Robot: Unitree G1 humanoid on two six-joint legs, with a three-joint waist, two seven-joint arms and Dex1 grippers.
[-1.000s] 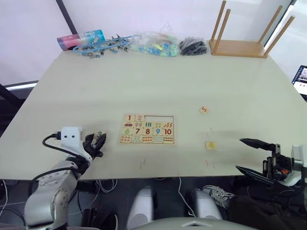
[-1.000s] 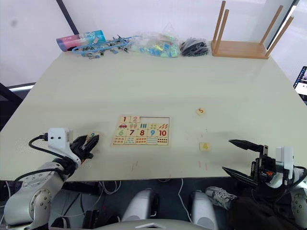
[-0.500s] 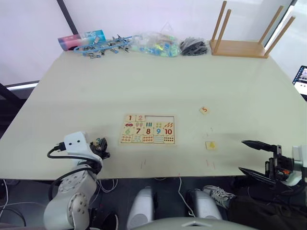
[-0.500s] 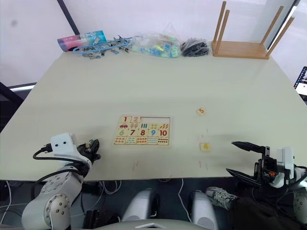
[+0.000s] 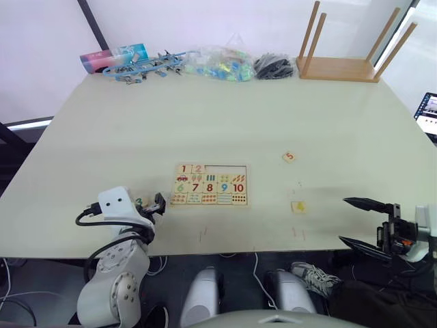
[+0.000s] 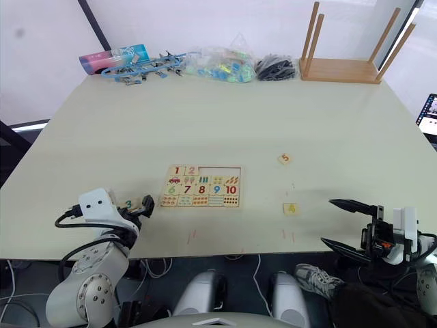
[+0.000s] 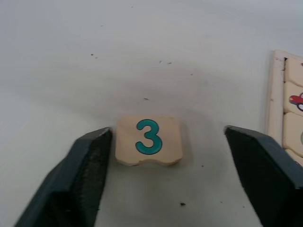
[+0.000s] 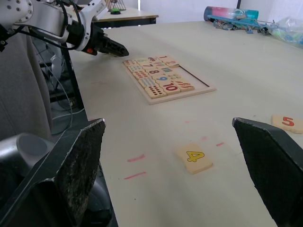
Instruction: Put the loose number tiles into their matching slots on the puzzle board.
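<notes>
The puzzle board (image 5: pixel 246 185) lies at the table's middle front, with tiles 1 and 2 seated in its top row. The slots (image 5: pixel 229 169) to their right are bare. Flat on the table, just left of the board, lies the green 3 tile (image 7: pixel 149 140), between the fingers of my open left gripper (image 7: pixel 167 132); neither finger touches it. The yellow 4 tile (image 5: pixel 298 206) and the orange 5 tile (image 5: pixel 289 156) lie loose to the right of the board. My right gripper (image 5: pixel 343 220) hovers open and empty at the front right edge, right of the 4 tile.
An upturned wooden stool (image 5: pixel 341 67) stands at the far right corner. Along the far edge lie a coloured tube (image 5: pixel 113 56), blue toy parts (image 5: pixel 147 65), a clear bag (image 5: pixel 218 63) and a black bundle (image 5: pixel 274 65). A screen (image 5: pixel 428 113) shows at the right.
My left arm has swung to the right, and its gripper now sits closer to the board with the 3 tile between its fingers. The right gripper has hardly moved.
</notes>
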